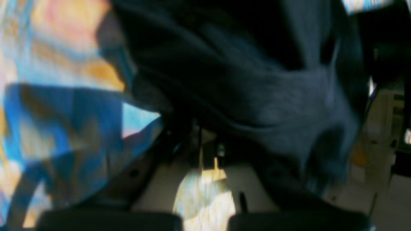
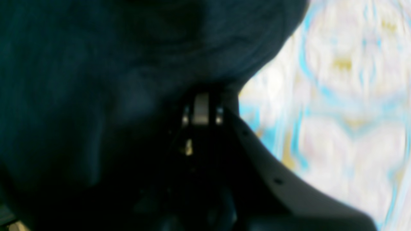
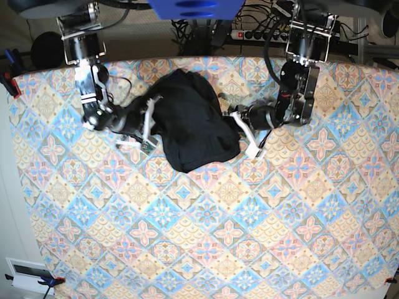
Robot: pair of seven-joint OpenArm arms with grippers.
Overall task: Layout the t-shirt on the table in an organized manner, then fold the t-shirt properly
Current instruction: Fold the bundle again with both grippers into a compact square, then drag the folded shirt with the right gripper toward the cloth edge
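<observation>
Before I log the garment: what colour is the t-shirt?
Plain black t-shirt, no print; clearest in the base view.

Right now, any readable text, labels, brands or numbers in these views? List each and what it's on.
None readable.
t-shirt: plain black, no print or label showing.
table: floral diamond pattern only, no lettering.
Both wrist views: too blurred to show any text.
White device at the base view's lower left corner: too small to read.

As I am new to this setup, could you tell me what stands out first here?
A bunched black t-shirt lies toward the far side of the table, which is covered in pastel diamond tiles. The right gripper and left gripper flank it, each shut on an edge of the cloth.
</observation>
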